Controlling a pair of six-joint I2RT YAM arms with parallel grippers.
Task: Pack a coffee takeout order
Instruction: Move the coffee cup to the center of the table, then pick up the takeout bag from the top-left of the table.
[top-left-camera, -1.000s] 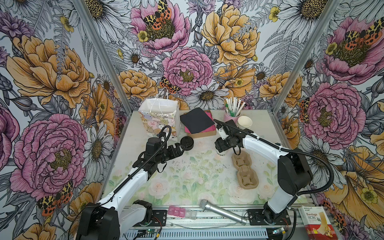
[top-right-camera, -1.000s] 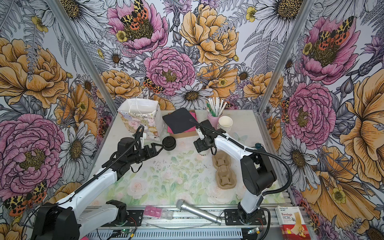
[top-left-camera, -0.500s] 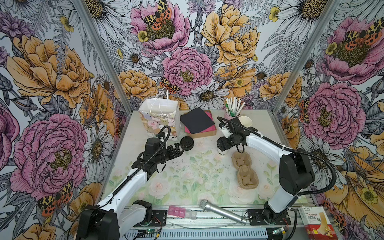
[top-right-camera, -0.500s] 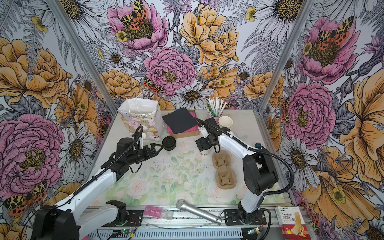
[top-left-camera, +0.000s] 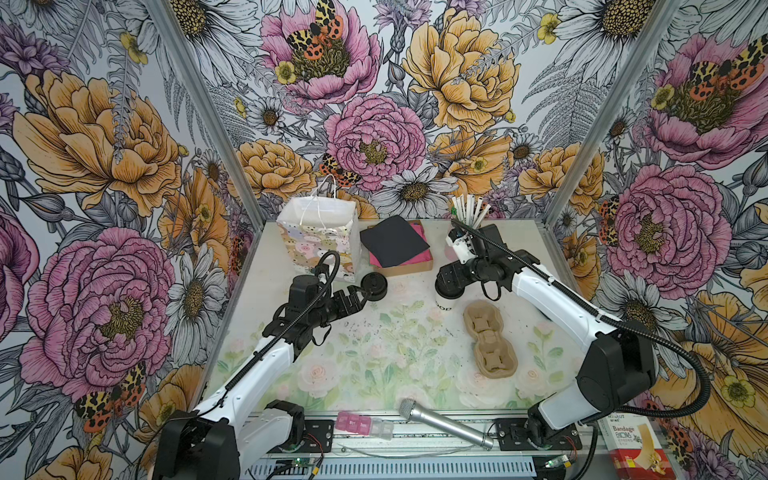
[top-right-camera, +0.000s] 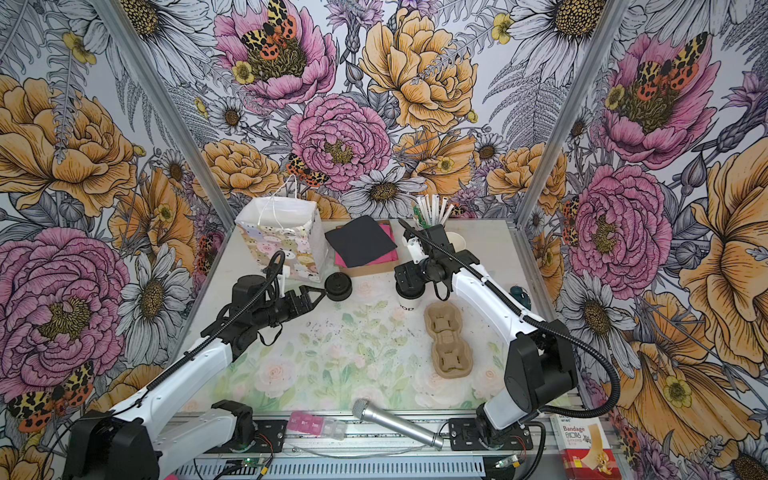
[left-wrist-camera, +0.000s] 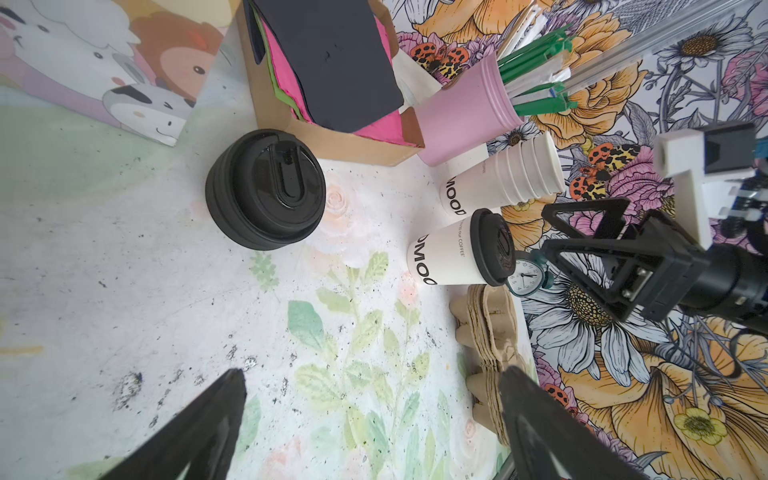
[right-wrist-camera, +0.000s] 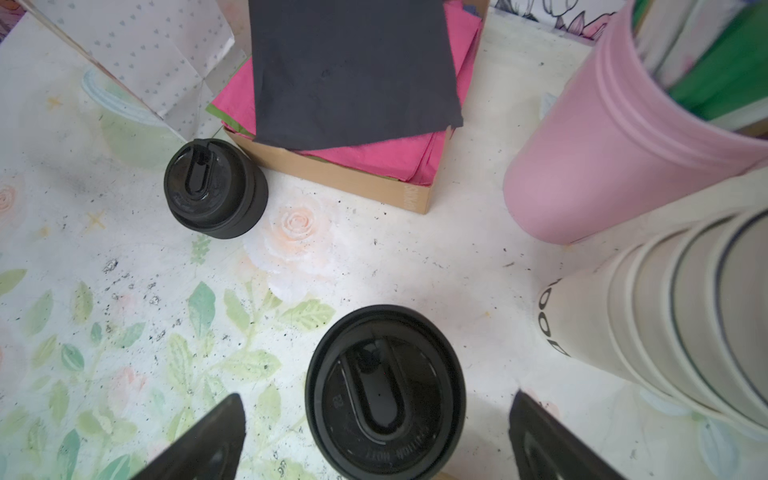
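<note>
Above floral tabletop (top-left-camera: 374, 357), right pincer (right-wrist-camera: 376, 398) points down, wide open over lidded cup (left-wrist-camera: 442, 257), apparently clear; left pincer (left-wrist-camera: 372, 374) open, empty.

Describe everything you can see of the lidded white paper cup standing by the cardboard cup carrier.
The cup is small, white paper, with black lettering partly readable as MOO. A glossy black plastic lid with a raised sip tab sits on its rim. It stands upright on the table, close beside the carrier. The open right gripper hovers above, not touching.
</note>
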